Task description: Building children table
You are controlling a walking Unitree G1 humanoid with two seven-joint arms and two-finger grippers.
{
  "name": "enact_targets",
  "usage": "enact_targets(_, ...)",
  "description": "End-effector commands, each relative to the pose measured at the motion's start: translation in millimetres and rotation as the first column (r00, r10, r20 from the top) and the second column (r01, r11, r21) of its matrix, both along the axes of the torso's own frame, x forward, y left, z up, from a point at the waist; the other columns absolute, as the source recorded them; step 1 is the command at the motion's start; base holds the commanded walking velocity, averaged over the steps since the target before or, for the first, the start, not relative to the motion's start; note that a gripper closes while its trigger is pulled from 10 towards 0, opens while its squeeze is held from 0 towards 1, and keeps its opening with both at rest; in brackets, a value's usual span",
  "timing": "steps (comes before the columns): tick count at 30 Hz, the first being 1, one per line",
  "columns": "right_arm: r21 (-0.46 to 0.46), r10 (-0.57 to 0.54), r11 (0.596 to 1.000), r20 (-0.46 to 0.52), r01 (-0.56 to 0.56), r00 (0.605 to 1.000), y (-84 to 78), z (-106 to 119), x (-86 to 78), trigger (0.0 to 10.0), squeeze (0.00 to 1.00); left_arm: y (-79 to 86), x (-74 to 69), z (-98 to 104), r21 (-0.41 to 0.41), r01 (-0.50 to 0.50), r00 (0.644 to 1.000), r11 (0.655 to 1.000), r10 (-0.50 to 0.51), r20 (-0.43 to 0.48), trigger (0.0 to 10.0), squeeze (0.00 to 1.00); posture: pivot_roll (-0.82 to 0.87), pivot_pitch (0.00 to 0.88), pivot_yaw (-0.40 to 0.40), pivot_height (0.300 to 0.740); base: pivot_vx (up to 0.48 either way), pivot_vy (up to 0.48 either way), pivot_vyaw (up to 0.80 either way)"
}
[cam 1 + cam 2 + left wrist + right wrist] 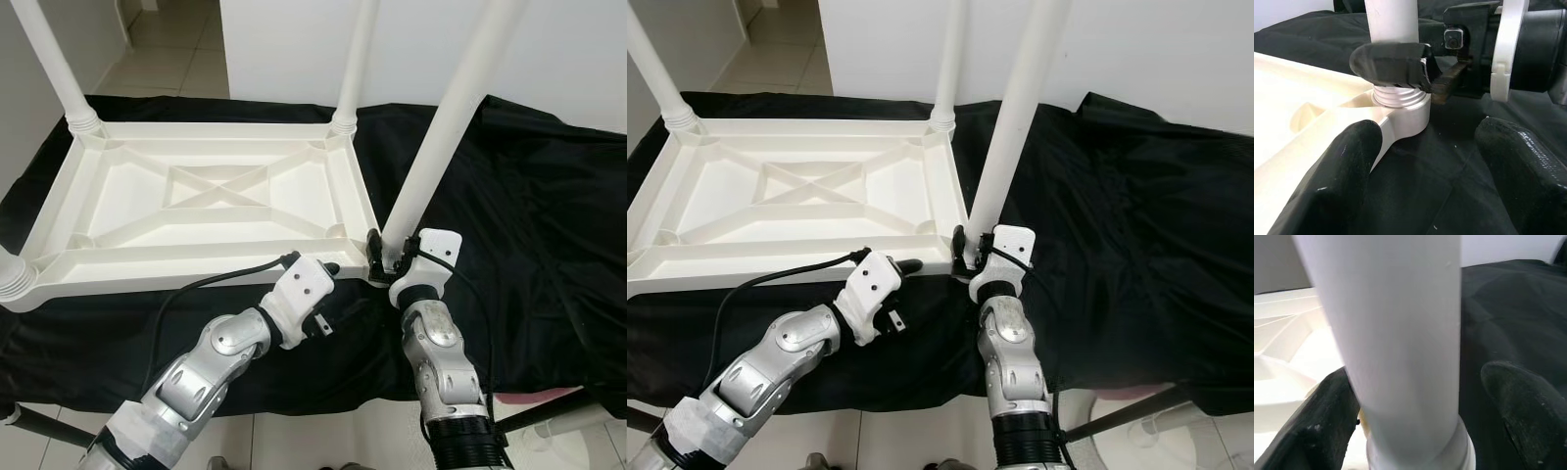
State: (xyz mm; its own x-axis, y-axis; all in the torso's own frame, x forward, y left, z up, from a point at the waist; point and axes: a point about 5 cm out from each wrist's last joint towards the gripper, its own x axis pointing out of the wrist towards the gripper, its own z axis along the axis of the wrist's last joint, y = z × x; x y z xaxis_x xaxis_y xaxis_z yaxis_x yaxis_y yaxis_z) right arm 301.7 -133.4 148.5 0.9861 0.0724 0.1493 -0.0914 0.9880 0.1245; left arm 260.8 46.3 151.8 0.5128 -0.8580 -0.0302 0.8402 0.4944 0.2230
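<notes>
You are looking down at a black cloth spread wide over a low surface, wrinkled and folded along its right side. Behind it stands a plain white wall. At the upper left you see pale beige floor tiles running back into a passage. White tile flooring shows below the cloth's near edge. The light is even and bright.

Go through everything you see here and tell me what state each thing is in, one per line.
Table top: upside down on the black cloth.
Near right leg: standing in its corner socket, ridged collar showing at the base.
Two far legs: upright in their sockets.
Right gripper: fingers around the near right leg's base.
Left gripper: open, beside that corner.
</notes>
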Motion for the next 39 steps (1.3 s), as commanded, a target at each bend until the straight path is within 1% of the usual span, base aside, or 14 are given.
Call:
enact_targets(1,0.0,0.042,0.999,0.004,-0.042,0.999,-1.3,-1,-1.6,10.0,0.0,-1.2,-2.5,-1,0.018,0.034,0.999,0.999,-0.034,0.002,10.0,0.0,-0.02,0.108,-0.081,0.74,0.0,0.0,0.0)
enact_targets(3,-0.042,0.123,0.992,0.013,-0.123,0.992,-7.0,-1,-0.1,10.0,0.0,-2.3,-2.6,0,0.015,0.035,0.999,0.999,-0.035,0.003,10.0,0.0,-0.03,0.102,-0.08,0.74,0.0,0.0,0.0)
enact_targets(7,-0.062,0.163,0.985,0.016,-0.162,0.987,-10.5,-1,0.7,10.0,0.0,-3.0,-2.9,0,0.014,0.036,0.999,0.999,-0.036,0.005,10.0,0.0,-0.03,0.102,-0.08,0.74,0.0,0.0,0.0)
enact_targets(10,-0.144,0.277,0.952,0.018,-0.271,0.961,-20.3,1,5.5,10.0,0.0,-3.7,-2.4,0,0.013,0.039,0.999,0.999,-0.039,0.007,10.0,0.0,-0.02,0.093,-0.081,0.74,0.0,0.0,0.0)
enact_targets(14,-0.164,0.335,0.929,0.0,-0.33,0.942,-20.0,-2,7.4,10.0,0.0,-4.0,-2.1,0,0.014,0.043,0.999,0.999,-0.043,0.007,10.0,0.0,-0.02,0.085,-0.08,0.74,0.0,0.0,0.0)
enact_targets(17,-0.219,0.441,0.872,-0.04,-0.439,0.896,-16.8,-5,12.8,10.0,0.0,-5.7,-4.5,-3,0.027,0.059,0.998,0.998,-0.059,0.0,10.0,0.0,-0.02,0.082,-0.077,0.74,0.0,0.0,0.0)
enact_targets(24,-0.241,0.487,0.84,-0.059,-0.486,0.871,-15.3,-7,18.6,10.0,0.0,-6.2,-6.0,-5,0.033,0.066,0.998,0.997,-0.066,-0.004,10.0,0.0,-0.01,0.079,-0.073,0.74,0.0,0.0,0.0)
enact_targets(25,-0.261,0.5,0.826,-0.069,-0.5,0.863,-15.6,-7,21.7,8.0,0.0,-6.5,-6.4,-5,0.033,0.068,0.998,0.997,-0.068,-0.005,10.0,0.0,-0.01,0.077,-0.073,0.74,0.0,0.0,0.0)
enact_targets(27,-0.276,0.507,0.817,-0.079,-0.507,0.859,-16.8,-7,25.0,8.0,0.0,-6.9,-6.6,-5,0.033,0.069,0.998,0.997,-0.069,-0.005,10.0,0.0,-0.01,0.077,-0.073,0.74,0.0,0.0,0.0)
enact_targets(28,-0.29,0.511,0.809,-0.081,-0.51,0.856,-17.9,-6,28.7,5.1,0.0,-7.0,-6.6,-5,0.033,0.07,0.998,0.997,-0.07,-0.004,10.0,0.0,-0.01,0.077,-0.072,0.74,0.0,0.0,0.0)
enact_targets(32,-0.305,0.522,0.797,-0.084,-0.521,0.849,-19.8,-4,33.4,4.4,0.0,-7.1,-6.8,-4,0.034,0.07,0.998,0.997,-0.07,-0.003,10.0,0.0,0.0,0.078,-0.073,0.74,0.0,0.0,0.0)
enact_targets(36,-0.311,0.533,0.787,-0.089,-0.532,0.841,-20.8,-4,35.5,4.4,0.0,-7.4,-7.3,-4,0.034,0.07,0.998,0.997,-0.07,-0.003,10.0,0.0,0.0,0.078,-0.073,0.74,0.0,0.0,0.0)
enact_targets(38,-0.315,0.539,0.782,-0.093,-0.538,0.837,-21.5,-5,36.2,3.7,0.0,-7.4,-7.6,-4,0.034,0.069,0.998,0.997,-0.069,-0.003,10.0,0.0,0.0,0.079,-0.074,0.74,0.0,0.0,0.0)
enact_targets(39,-0.316,0.537,0.782,-0.096,-0.537,0.838,-22.5,-7,35.5,0.0,0.0,-7.3,-7.8,-4,0.034,0.067,0.998,0.997,-0.067,-0.004,10.0,0.0,0.0,0.076,-0.078,0.74,0.0,0.0,0.0)
